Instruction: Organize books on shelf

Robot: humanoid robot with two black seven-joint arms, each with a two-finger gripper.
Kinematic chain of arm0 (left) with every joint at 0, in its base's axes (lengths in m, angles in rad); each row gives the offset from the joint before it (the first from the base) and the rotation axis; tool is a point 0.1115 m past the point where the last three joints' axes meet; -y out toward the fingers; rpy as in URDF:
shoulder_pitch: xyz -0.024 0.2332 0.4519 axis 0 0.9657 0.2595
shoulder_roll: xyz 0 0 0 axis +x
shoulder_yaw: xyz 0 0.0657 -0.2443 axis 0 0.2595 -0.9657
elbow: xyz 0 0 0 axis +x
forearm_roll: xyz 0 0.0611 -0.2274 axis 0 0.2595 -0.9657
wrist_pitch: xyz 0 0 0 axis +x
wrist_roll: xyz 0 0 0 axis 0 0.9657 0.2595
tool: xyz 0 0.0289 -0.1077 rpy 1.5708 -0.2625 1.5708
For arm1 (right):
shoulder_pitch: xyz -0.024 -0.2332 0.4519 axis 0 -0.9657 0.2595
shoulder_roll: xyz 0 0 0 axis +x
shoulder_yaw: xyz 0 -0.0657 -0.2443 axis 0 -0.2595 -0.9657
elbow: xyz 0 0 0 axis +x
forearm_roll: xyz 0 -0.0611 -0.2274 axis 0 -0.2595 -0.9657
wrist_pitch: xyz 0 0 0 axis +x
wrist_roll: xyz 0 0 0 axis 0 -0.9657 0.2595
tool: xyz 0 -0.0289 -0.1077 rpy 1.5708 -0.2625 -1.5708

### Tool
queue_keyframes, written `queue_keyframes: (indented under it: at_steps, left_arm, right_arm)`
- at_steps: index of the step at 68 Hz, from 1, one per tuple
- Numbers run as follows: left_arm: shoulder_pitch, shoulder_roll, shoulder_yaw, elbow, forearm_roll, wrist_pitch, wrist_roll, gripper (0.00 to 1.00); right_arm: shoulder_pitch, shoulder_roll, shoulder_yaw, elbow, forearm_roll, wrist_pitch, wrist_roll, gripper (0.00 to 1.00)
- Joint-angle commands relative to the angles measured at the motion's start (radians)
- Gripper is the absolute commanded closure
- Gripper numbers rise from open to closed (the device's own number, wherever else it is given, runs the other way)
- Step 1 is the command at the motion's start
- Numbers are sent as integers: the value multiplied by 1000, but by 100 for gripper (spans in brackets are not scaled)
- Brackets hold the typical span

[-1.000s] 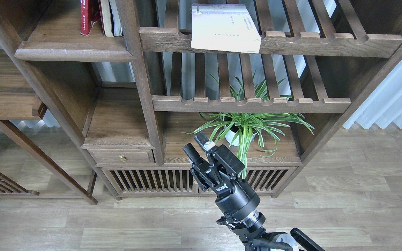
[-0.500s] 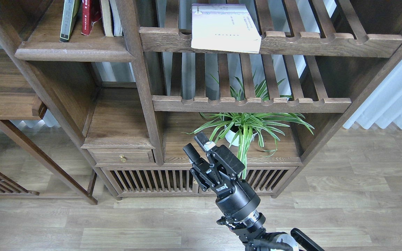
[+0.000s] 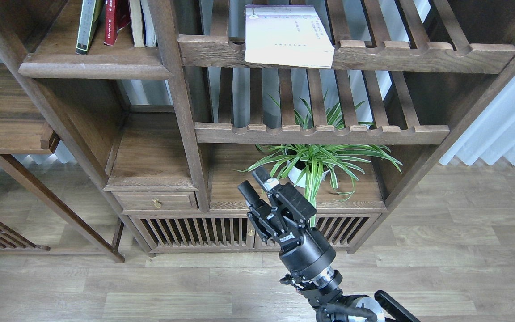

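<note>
The right gripper (image 3: 254, 183) stands low in the middle of the view, in front of the cabinet's lower compartment, its two black fingers (image 3: 247, 193) parted with a gap between them and nothing held. The left gripper cannot be made out; only a dark scrap shows at the top left corner, and whether it is released or clenched cannot be told. On the solid shelf (image 3: 94, 67) at the upper left, a yellow-green book (image 3: 86, 27) stands slightly tilted near the middle of the board, with a red book (image 3: 113, 22) just to its right, next to pale books (image 3: 143, 22) leaning against the right post. The white book (image 3: 286, 36) lies flat on the top slatted rack (image 3: 418, 53), its lower edge hanging over the notched front rail. A potted plant (image 3: 315, 161) sits on the bottom board, behind the right gripper.
</note>
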Motion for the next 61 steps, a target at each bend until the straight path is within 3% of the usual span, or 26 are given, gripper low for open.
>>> queue_keyframes:
  at_steps: [1,10,22,29,40,61]
  left_arm:
    - [36,65,0,-89,-26,0,19,0]
    - [74,146,0,-205,-69,0,28,0]
    - [137,297,1,-376,-173,0,73,0]
    - [228,398,3,-507,-273,0,73,0]
    - [340,432,6,-649,-336,0,74,0]
    - [542,494,-2,-764,-338,0,56,0]
  right_arm:
    - [9,-5,27,1,0,0,0,39]
    - [23,-5,62,1,2,0,0,39]
    - [37,-2,65,1,-2,0,0,39]
    - [57,-3,65,1,-2,0,0,38]
    - [130,-8,68,1,-2,0,0,38]
    - [248,0,65,0,-35,0,0,34]
